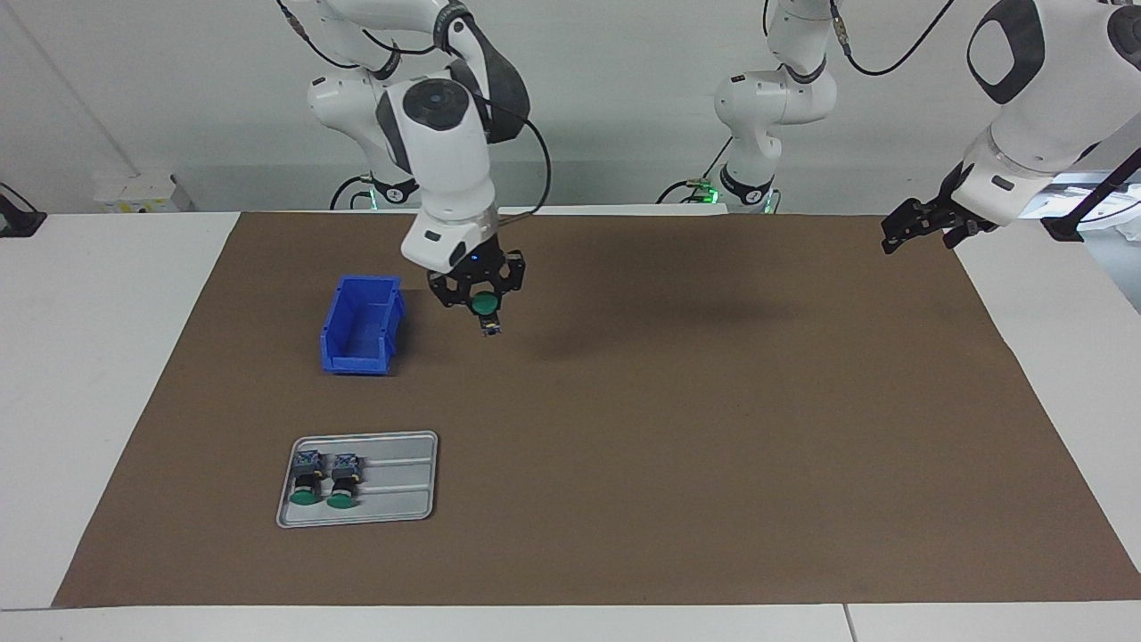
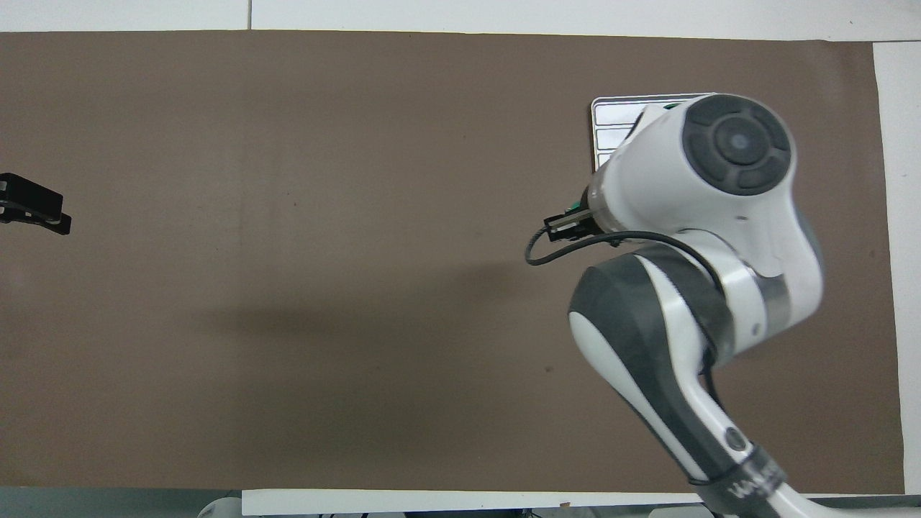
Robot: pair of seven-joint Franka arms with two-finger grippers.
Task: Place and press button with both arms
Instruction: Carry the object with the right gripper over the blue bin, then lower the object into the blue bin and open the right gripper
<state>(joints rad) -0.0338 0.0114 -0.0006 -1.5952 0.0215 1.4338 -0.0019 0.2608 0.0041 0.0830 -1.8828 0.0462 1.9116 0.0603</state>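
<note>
My right gripper point(image 1: 486, 315) hangs above the brown mat point(image 1: 677, 428), just beside the blue bin, shut on a button point(image 1: 484, 304) whose green cap faces the camera and whose contact block points down. Two more buttons point(image 1: 307, 482) point(image 1: 342, 482) lie side by side on the grey tray point(image 1: 401, 481), caps pointing away from the robots. My left gripper point(image 1: 927, 225) waits open and holding nothing, raised over the mat's edge at the left arm's end of the table. In the overhead view the right arm hides part of its own gripper and most of the tray point(image 2: 617, 115); the left gripper point(image 2: 32, 205) shows at the edge.
An open blue bin point(image 1: 361, 325) stands on the mat, nearer to the robots than the tray. The brown mat point(image 2: 324, 252) covers most of the white table point(image 1: 107, 374).
</note>
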